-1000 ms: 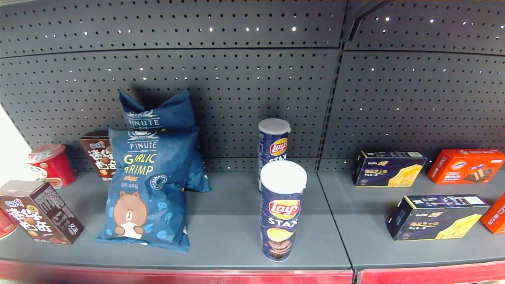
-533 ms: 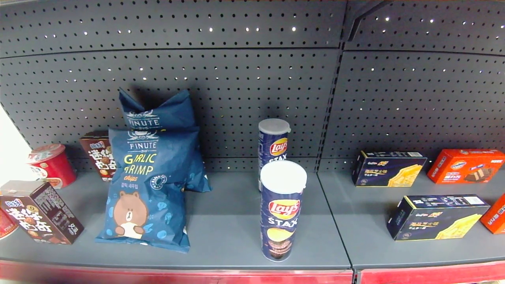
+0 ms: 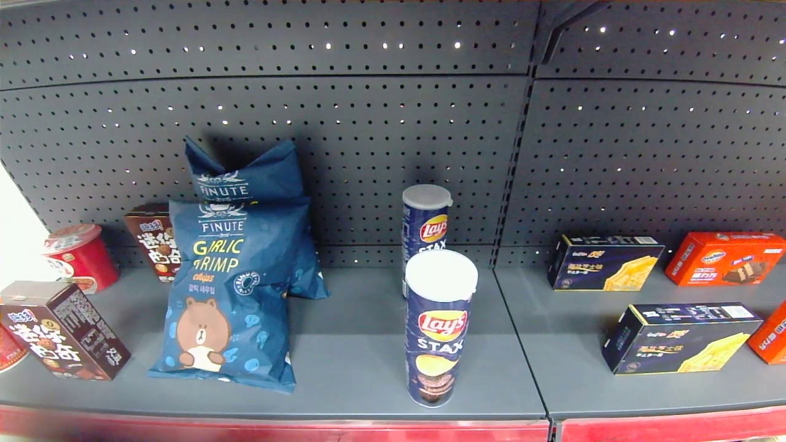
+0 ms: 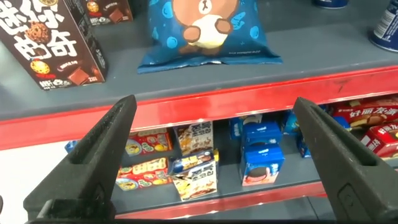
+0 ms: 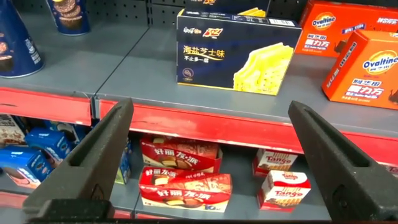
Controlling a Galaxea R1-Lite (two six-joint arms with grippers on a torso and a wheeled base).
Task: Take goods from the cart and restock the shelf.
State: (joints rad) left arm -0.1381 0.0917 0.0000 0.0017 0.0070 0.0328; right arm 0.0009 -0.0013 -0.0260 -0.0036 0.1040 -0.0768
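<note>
The shelf [image 3: 356, 344] spans the lower half of the head frame, with bare room between the blue chip bags [image 3: 230, 294] at centre-left and the chip cans [image 3: 439, 325] at centre. A fresh item from the cart likely belongs there, set upright. Both arms hover before the shelf's red front edge, and the left gripper [image 4: 214, 104] and right gripper [image 5: 211, 107] are spread wide, holding nothing.
</note>
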